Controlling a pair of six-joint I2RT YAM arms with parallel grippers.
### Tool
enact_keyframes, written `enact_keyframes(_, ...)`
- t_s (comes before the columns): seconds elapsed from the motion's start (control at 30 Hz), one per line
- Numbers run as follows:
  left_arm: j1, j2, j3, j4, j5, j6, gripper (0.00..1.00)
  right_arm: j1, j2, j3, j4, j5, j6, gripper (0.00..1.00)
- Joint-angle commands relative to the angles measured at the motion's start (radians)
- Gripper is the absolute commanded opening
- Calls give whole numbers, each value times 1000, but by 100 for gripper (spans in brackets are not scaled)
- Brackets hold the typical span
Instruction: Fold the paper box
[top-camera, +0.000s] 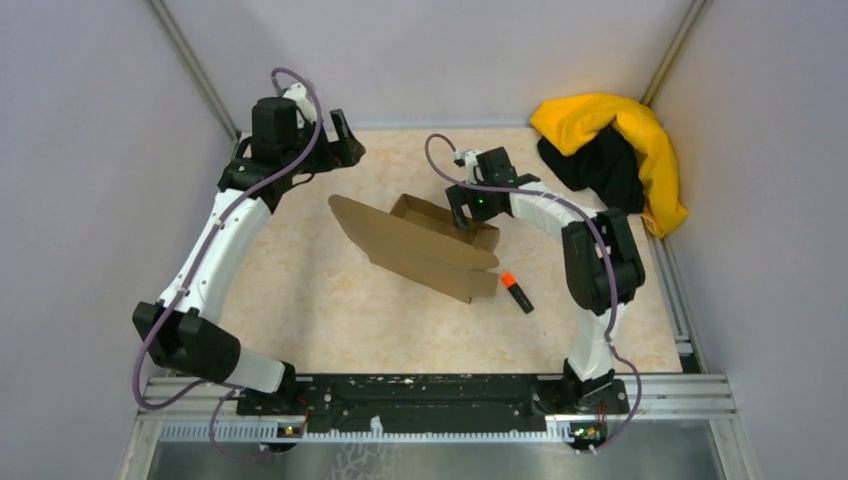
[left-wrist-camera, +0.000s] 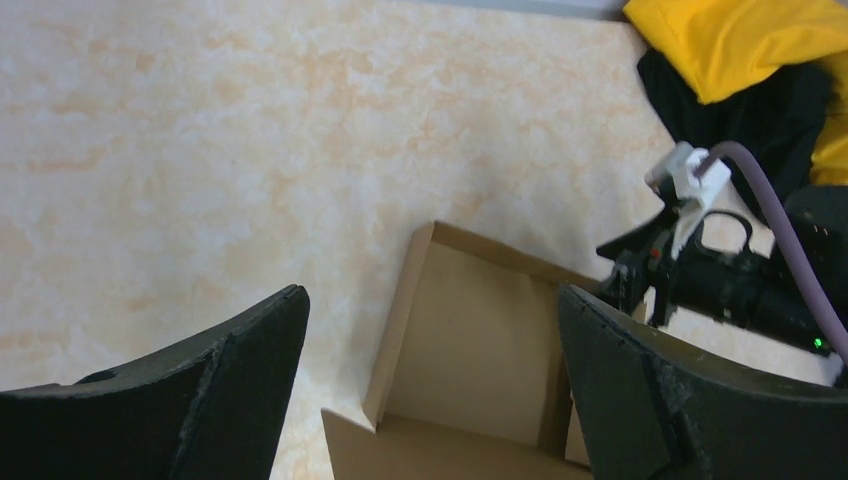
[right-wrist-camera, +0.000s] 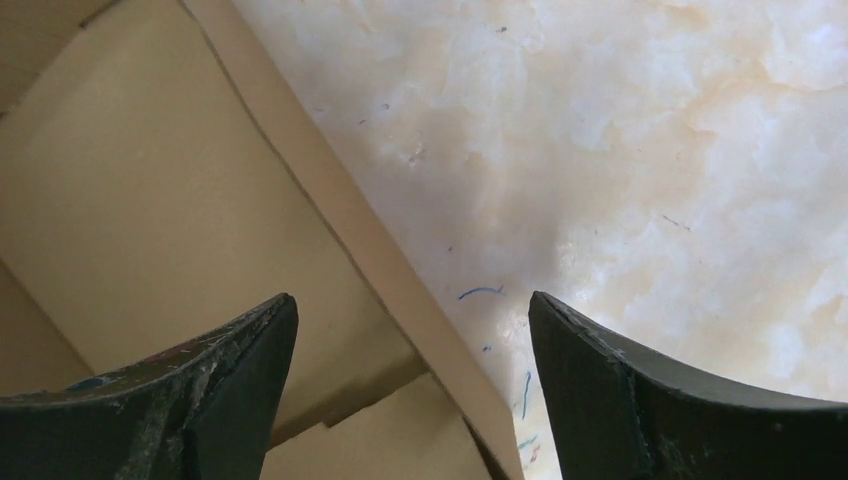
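Left gripper (left-wrist-camera: 430, 300): jaws apart, empty, paper box (left-wrist-camera: 470, 330) below. Right gripper (right-wrist-camera: 412, 300): jaws apart (box wall between, unclamped).

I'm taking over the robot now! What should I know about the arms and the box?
Left gripper: open, empty, held clear of the paper box.
Right gripper: open, fingers on either side of one box wall, not gripping it.
Box: mid-table, an orange marker beside it.
Done: the tray walls stand up.
Left: the big lid flap is open and tilted; it likely needs folding shut.

A lab cell (panel walls (top-camera: 80, 150), aluminium rail (top-camera: 690, 395)).
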Motion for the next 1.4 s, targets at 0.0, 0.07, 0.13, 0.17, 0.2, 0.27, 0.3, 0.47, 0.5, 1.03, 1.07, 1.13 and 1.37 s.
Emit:
enact_keyframes(0.0, -5, -88, -117, -8, -13, -51, 99, -4, 62, 85, 26, -8, -43, 83)
enact_keyframes(0.07, -5, -120, -151, -5, -4, -55, 99, -3, 84, 107, 14, -1, -26, 74)
enact_keyframes(0.13, -5, -138, -165, -8, -3, -54, 99, -1, 98, 126, 3, 15, 6, 67)
enact_keyframes(0.17, -5, -144, -169, -9, -2, -53, 99, 2, 102, 130, 0, 19, 21, 64)
enact_keyframes(0.2, -5, -149, -174, -8, -1, -52, 99, 4, 105, 132, -2, 36, 31, 62)
enact_keyframes(0.27, -5, -159, -183, -9, 1, -51, 99, 12, 105, 131, -6, 61, 84, 58)
enact_keyframes(0.3, -5, -164, -186, -8, 2, -51, 99, 14, 101, 126, -3, 78, 108, 56)
enact_keyframes(0.47, -5, -184, -214, -1, 3, -48, 99, 24, 67, 72, 24, 120, 217, 44)
enact_keyframes(0.5, -4, -189, -219, -1, 2, -48, 99, 25, 63, 65, 21, 130, 237, 40)
enact_keyframes(1.03, -5, -243, -286, 7, -13, -49, 99, 84, -58, -140, 113, 207, 654, 31)
enact_keyframes(1.07, -5, -245, -286, 4, -19, -47, 99, 94, -64, -155, 125, 193, 661, 37)
enact_keyframes(1.13, -4, -250, -278, -6, -41, -37, 99, 99, -89, -188, 145, 175, 657, 50)
enact_keyframes(1.37, 10, -258, -183, -53, -69, -16, 99, 38, -197, -161, 135, 124, 333, 72)
